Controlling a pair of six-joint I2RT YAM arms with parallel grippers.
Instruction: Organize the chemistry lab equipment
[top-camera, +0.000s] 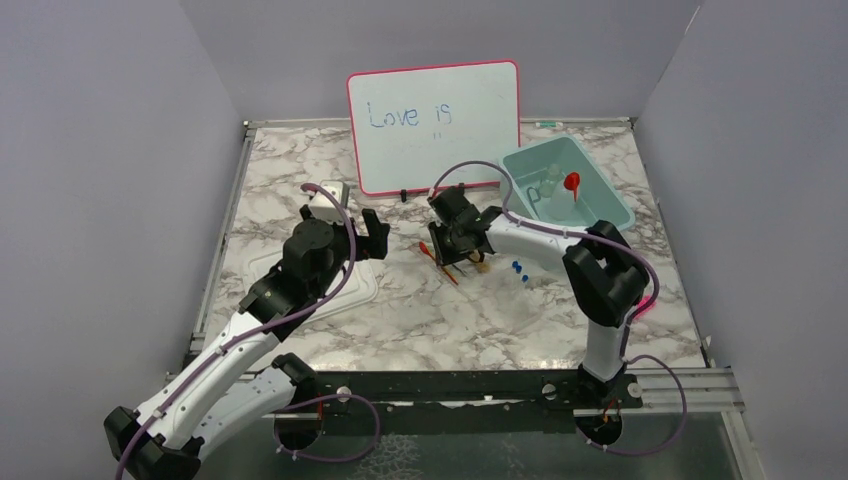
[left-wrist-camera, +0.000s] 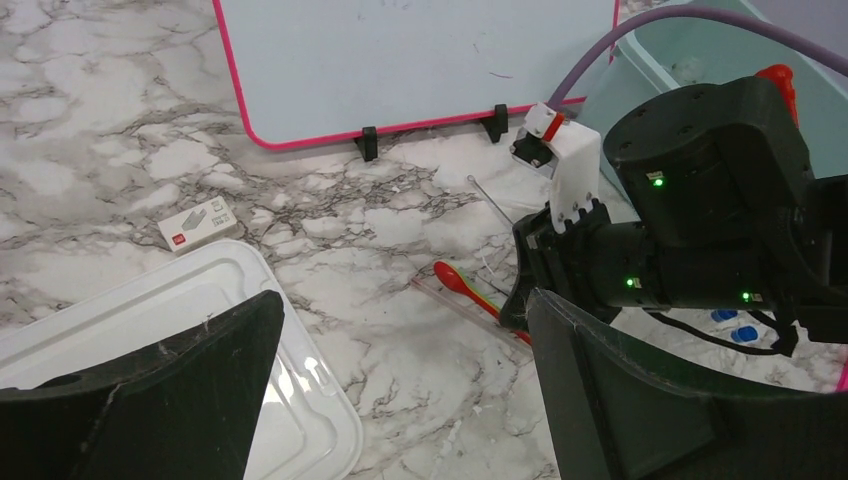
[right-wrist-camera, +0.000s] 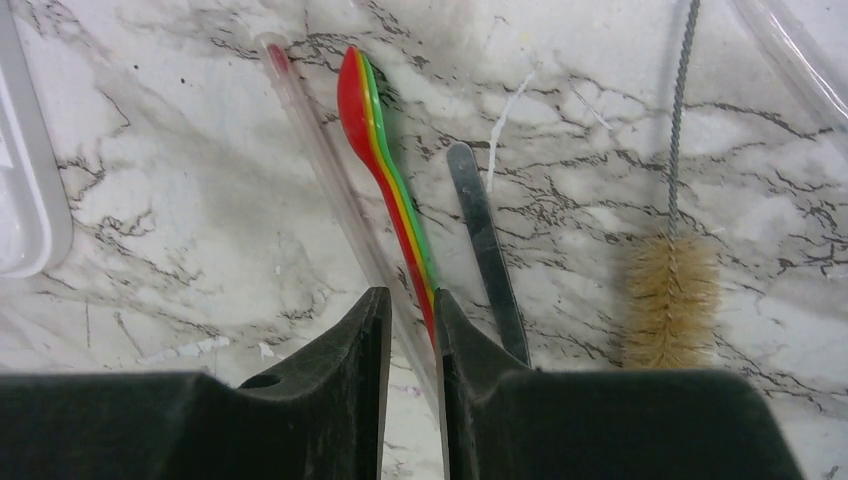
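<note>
Stacked spoons (right-wrist-camera: 385, 170) were met at the handle end by the right gripper (right-wrist-camera: 410, 305) on the marble table (right-wrist-camera: 600, 60).
The thin, glossy red, yellow and green spoons were laid flat mid-table, long axis slanted, bowls pointed away from the gripper. The handles and a clear tube (right-wrist-camera: 320, 170) were seen beneath its narrow gap; a firm pinch could not be told. Flat metal tweezers (right-wrist-camera: 485, 250) and a bristly wire brush (right-wrist-camera: 670, 300) were laid alongside. The left gripper (left-wrist-camera: 400, 310) was held spread wide.

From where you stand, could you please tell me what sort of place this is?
Probably a staged robot workcell rather than a real lab: a marble-patterned table boxed in by plain grey walls, two arms bolted at its near edge, and small lab items such as a wire brush.
</note>
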